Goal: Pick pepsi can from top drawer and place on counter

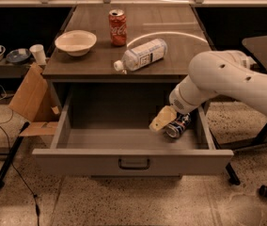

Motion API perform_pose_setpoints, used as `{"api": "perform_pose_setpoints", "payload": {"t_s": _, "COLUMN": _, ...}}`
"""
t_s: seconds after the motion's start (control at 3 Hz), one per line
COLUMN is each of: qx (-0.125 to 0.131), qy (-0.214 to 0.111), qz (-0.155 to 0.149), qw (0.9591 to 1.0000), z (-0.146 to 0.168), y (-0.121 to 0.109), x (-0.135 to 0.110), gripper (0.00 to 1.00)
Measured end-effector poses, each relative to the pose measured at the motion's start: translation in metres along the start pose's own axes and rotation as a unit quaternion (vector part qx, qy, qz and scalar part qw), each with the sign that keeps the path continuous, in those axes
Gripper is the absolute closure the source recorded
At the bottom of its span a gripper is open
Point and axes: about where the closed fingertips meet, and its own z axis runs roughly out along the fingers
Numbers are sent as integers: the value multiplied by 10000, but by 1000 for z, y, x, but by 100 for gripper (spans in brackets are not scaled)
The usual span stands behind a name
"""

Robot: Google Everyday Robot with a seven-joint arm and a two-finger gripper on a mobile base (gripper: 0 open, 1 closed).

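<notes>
Logged top drawer [133, 160] pulled well out below the counter [180, 62]. Located pepsi can [178, 126] inside, lying on its side at the camera-right end, close to the side wall. Found gripper [163, 119] coming down into the drawer, just beside the can on its camera-left side, still above it. Traced arm [223, 76] reaching in from camera-right. Cannot tell gripper state, spread or closed, but no hold on the can yet. Judged step in hand to be lowering the gripper to the can, with the lift not yet begun.

To do it well:
- Straddle the can across its round body, not end to end.
- Centre over it before closing; beware of rolling it toward the wall with a stray nudge.
- Close firmly without crushing thin metal.
- Lift straight up until clear of the drawer wall and the counter's front edge, then carry over the top.

Noted on counter: bowl [75, 42], red cola can [117, 27], water bottle [142, 55] lying on its side. Pick bare wood at camera-right for set-down, well apart from the bottle. Turn the can upright before release if possible, to prevent rolling.
</notes>
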Motion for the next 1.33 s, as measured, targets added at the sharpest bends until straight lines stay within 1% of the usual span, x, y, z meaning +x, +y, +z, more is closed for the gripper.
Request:
{"api": "perform_pose_setpoints", "payload": {"t_s": 0.33, "qx": 106, "qy": -5, "qz": 91, "qw": 9999, "z": 23, "y": -11, "x": 1, "gripper": 0}}
{"api": "perform_pose_setpoints", "payload": {"t_s": 0.67, "qx": 147, "qy": -67, "qz": 156, "qw": 9997, "z": 41, "y": -25, "x": 6, "gripper": 0}}
{"api": "perform_pose_setpoints", "payload": {"t_s": 1.0, "qx": 124, "qy": -95, "qz": 117, "qw": 9998, "z": 61, "y": -34, "x": 12, "gripper": 0}}
{"api": "perform_pose_setpoints", "payload": {"t_s": 1.33, "qx": 119, "qy": -65, "qz": -17, "qw": 9999, "z": 83, "y": -47, "x": 21, "gripper": 0}}
